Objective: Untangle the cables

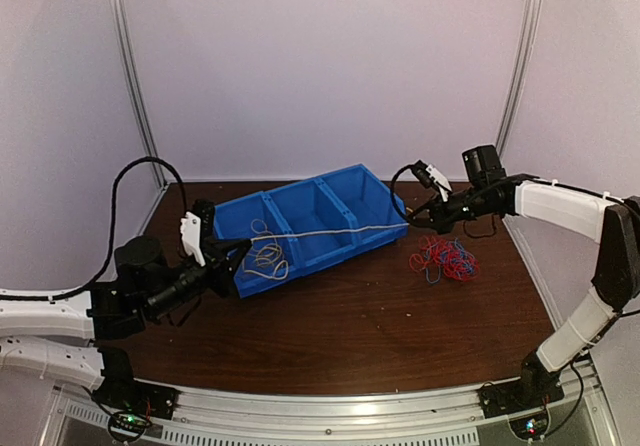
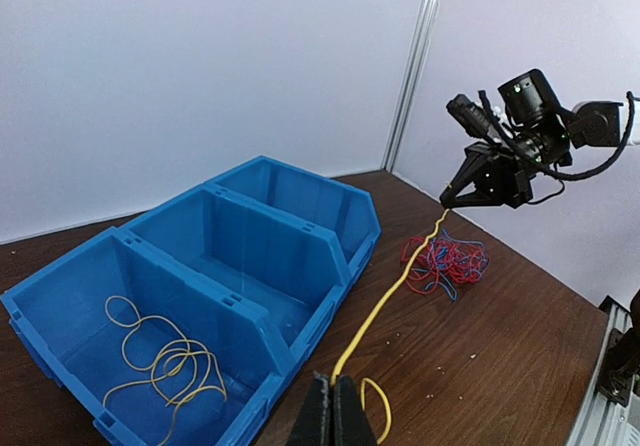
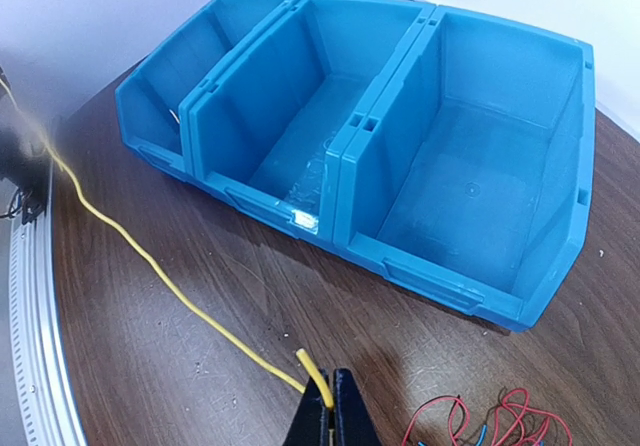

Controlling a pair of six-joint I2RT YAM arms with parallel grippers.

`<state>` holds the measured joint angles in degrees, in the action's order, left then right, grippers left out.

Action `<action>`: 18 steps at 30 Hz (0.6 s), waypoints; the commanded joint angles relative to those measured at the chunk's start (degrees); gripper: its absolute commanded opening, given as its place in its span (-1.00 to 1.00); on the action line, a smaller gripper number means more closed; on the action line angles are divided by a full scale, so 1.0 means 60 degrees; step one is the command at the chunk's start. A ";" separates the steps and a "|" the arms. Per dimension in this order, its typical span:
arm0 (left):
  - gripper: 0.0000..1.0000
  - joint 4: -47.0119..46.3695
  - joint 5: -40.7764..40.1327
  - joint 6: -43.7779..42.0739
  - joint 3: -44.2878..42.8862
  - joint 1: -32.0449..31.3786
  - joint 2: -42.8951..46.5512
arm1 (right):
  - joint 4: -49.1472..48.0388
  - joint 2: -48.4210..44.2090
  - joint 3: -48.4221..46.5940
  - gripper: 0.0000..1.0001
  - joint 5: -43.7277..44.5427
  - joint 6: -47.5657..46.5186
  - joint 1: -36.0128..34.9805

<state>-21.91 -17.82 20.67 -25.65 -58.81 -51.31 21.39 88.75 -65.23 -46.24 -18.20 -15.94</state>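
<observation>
A yellow cable (image 1: pixel 330 232) is stretched taut above the table between my two grippers. My left gripper (image 2: pixel 334 406) is shut on one end of it, with a short loop of the cable (image 2: pixel 380 406) beside the jaws. My right gripper (image 3: pixel 331 406) is shut on the other end, whose tip (image 3: pixel 305 361) sticks up. In the top view the left gripper (image 1: pixel 238 250) is at the bin's left end and the right gripper (image 1: pixel 412 224) at its right end. A red and blue tangle of cables (image 1: pixel 445 259) lies on the table under the right gripper. More yellow loops (image 2: pixel 165 361) lie in the bin's left compartment.
A blue bin (image 1: pixel 345 181) with three compartments stands at the middle back of the brown table; its middle and right compartments (image 3: pixel 470 166) hold nothing. White walls and metal posts (image 1: pixel 135 76) close in the back. A metal rail (image 1: pixel 350 406) runs along the near edge.
</observation>
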 commanded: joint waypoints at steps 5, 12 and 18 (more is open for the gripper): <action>-1.00 0.0301 -0.0135 -0.0400 -0.0678 0.0090 0.0144 | 0.0103 -0.0337 0.0202 -0.45 -0.1062 -0.0599 0.0021; -1.00 0.1193 0.0202 -0.0860 -0.2900 0.0089 -0.0684 | 0.0097 -0.0168 0.0310 -0.05 -0.2314 -0.0746 0.0021; -1.00 0.2834 -0.0468 -0.0978 -0.4811 0.0089 -0.1289 | 0.0047 -0.0343 0.0474 -0.04 -0.2025 -0.0788 0.0028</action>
<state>-10.26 -18.09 16.14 -49.71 -58.54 -57.74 22.06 88.44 -63.46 -57.54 -22.15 -15.92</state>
